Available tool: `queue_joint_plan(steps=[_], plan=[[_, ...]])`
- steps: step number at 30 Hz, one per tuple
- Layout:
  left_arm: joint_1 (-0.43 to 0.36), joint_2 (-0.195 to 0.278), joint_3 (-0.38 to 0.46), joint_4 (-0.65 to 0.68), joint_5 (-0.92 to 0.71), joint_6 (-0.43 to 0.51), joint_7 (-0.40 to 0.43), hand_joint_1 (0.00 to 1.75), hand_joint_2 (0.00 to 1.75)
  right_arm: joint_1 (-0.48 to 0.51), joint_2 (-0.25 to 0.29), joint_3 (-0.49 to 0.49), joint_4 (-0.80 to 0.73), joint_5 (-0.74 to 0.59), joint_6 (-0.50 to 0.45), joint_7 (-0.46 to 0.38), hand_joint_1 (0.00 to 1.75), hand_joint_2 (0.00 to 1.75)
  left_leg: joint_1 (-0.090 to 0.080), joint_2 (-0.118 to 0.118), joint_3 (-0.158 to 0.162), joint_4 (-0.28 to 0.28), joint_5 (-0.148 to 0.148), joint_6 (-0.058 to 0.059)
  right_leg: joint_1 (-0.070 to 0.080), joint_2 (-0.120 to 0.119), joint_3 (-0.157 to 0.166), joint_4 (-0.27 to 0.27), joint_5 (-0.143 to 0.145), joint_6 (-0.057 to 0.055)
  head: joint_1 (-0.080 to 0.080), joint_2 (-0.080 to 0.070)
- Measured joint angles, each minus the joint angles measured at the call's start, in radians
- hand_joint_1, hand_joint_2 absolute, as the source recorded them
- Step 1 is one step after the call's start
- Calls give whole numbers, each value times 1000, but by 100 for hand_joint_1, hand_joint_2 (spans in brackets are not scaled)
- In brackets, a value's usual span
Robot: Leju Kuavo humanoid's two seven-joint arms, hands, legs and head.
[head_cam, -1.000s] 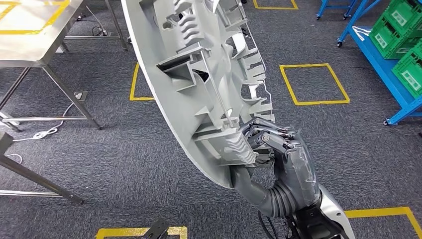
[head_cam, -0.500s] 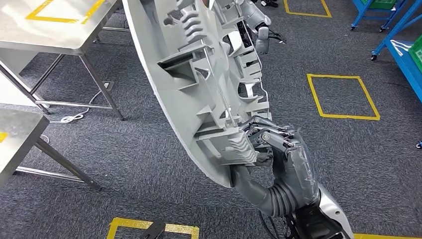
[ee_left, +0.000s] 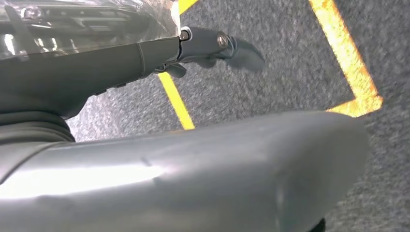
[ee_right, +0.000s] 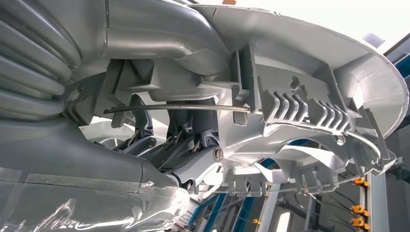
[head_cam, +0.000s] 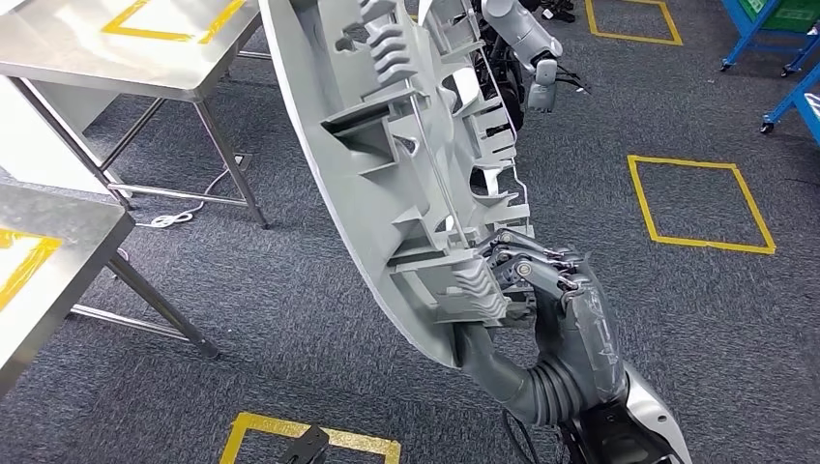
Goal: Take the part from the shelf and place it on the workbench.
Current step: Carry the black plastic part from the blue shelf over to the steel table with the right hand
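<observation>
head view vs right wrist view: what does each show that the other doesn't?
Head view alone: two steel tables, yellow floor squares, grey carpet, and the part's long curved outline with the right hand gripping its lower end.

Right wrist view alone: the fingers up close, hooked into the ribbing, and blue framing beyond.

Both: the right hand holding the grey ribbed part.
</observation>
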Motion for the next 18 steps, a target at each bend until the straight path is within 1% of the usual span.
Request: queue_joint_plan(steps=[1, 2, 7, 11, 18], plan=[[1, 0, 0, 0, 0, 0, 0, 0, 175, 0, 0, 0, 0, 0, 0, 0, 175, 175, 0, 0, 1, -2, 1, 0, -1, 0, 0, 0, 0, 2, 0, 0], [2, 0, 0, 1, 0, 0, 0, 0, 175, 1, 0, 0, 0, 0, 0, 0, 175, 175, 0, 0, 3, -3, 2, -2, -1, 0, 0, 0, 1, -1, 0, 0], [3, 2, 0, 3, -2, 4, 0, 0, 175, 2, -1, 0, 0, 3, -2, 0, 175, 175, 0, 0, 7, -11, 7, -8, -1, 0, 1, 0, 2, -6, -1, 0], [3, 2, 0, 5, -4, 7, 0, 0, 175, 3, -1, 0, 0, 8, -3, 2, 175, 175, -1, 0, 8, -14, 7, -9, -2, 0, 1, 0, 1, -8, -1, 0], [2, 2, 0, 6, -4, 9, 0, 0, 175, 3, -1, -1, 0, 6, -3, 2, 175, 175, -1, 0, 8, -15, 7, -10, -2, 0, 1, 0, 0, -10, -1, 0]])
